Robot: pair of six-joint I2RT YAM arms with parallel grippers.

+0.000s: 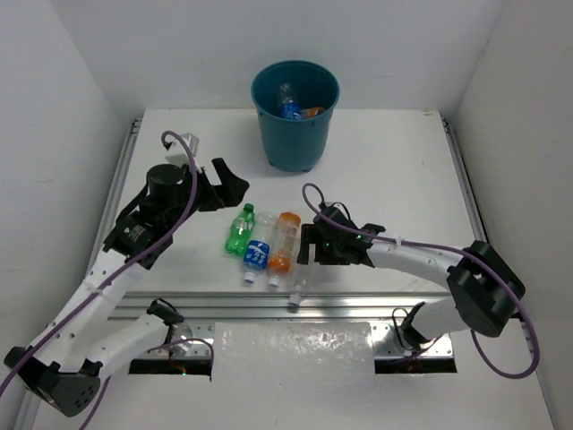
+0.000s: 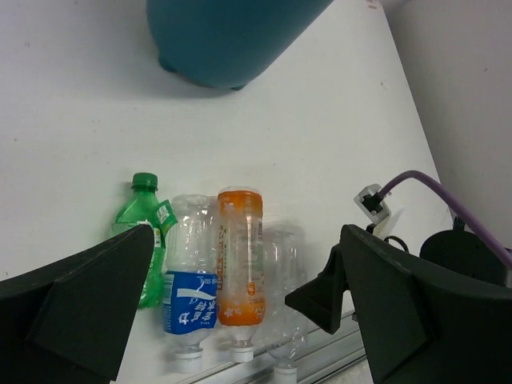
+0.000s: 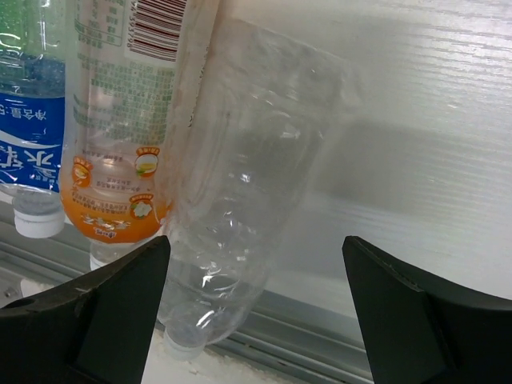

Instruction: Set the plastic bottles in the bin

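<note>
The teal bin [image 1: 295, 125] stands at the back of the table with a blue-labelled and an orange-labelled bottle inside. Side by side near the front edge lie a green bottle [image 1: 240, 230], a blue-labelled bottle [image 1: 257, 255], an orange-labelled bottle [image 1: 284, 242] and a clear unlabelled bottle [image 3: 240, 200], their caps toward the rail except the green one's. My right gripper [image 3: 256, 248] is open, low over the table, its fingers straddling the clear bottle, which sits nearer the left finger. My left gripper [image 2: 224, 272] hangs open above and behind the row, holding nothing.
An aluminium rail [image 1: 295, 309] runs along the table's near edge just past the bottle caps. White walls close in the left, right and back sides. A small white camera is mounted on the left arm, whose purple cable loops over it.
</note>
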